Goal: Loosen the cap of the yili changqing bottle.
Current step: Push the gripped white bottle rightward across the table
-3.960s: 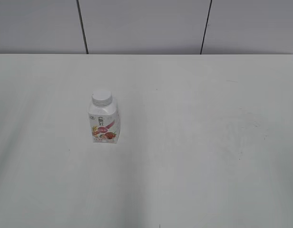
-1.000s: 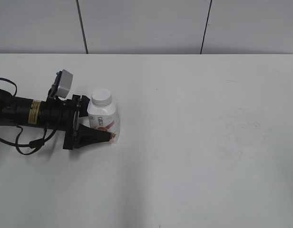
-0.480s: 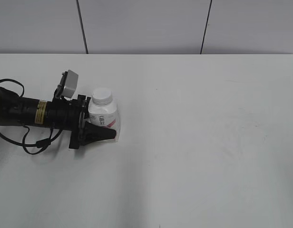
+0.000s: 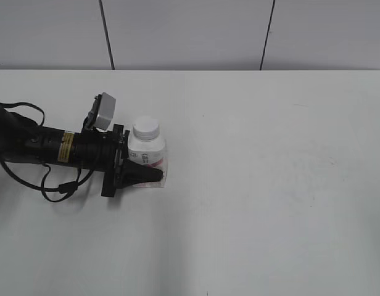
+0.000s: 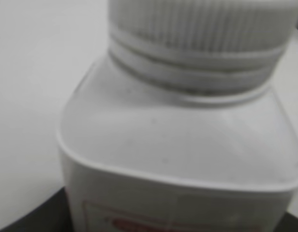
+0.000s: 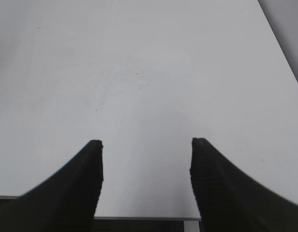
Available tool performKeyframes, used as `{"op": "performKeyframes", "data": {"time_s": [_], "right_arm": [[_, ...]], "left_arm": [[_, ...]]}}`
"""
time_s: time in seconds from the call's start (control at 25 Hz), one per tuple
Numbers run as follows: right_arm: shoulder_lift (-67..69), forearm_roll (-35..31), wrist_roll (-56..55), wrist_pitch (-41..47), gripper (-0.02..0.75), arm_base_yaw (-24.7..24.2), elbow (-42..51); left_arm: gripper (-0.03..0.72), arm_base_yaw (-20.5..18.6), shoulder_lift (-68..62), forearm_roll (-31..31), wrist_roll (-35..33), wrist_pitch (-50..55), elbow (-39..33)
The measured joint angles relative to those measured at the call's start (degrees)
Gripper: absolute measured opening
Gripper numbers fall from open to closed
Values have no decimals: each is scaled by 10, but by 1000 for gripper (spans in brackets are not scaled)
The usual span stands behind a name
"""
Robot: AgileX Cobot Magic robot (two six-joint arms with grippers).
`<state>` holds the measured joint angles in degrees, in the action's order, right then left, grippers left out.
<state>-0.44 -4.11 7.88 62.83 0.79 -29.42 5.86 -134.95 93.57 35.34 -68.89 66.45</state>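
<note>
Two arms: only the left one is anywhere near the action, lying low across the table (image 4: 270, 203) from the left edge of the exterior view.
Bottle: the yili changqing bottle (image 4: 148, 161) stands upright, left of centre on the table, right up against the left gripper (image 4: 147, 174).
Cap: the cap (image 4: 145, 127) sits on the neck, looks fully screwed on, nothing touching it.
Left gripper: fingers reach along both sides of the bottle's body; honestly can't tell whether they're clamped or just hugging it, the wrist view is nothing but blurry bottle.
Right gripper (image 6: 146, 145): fingers wide apart, holding nothing, bare table below, well away from the bottle.
Risk: if the left grip is loose, the bottle would probably spin along with the cap once it's twisted.
Other risk: a low sideways push could tip the bottle.
</note>
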Motion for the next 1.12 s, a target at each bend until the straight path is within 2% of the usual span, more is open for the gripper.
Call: {"op": "performKeyframes", "data": {"time_s": [0.28, 0.64, 0.84, 1.12], "right_arm": [[0, 0, 0, 0, 461, 0, 0], [0, 0, 0, 0, 461, 0, 0], [0, 0, 0, 0, 461, 0, 0], [0, 0, 0, 0, 461, 0, 0]], "left_arm": [[388, 49, 26, -12, 0, 16, 0], [384, 141, 34, -117, -2, 15, 0], [384, 148, 15, -137, -9, 13, 0], [382, 137, -3, -121, -13, 30, 0]]}}
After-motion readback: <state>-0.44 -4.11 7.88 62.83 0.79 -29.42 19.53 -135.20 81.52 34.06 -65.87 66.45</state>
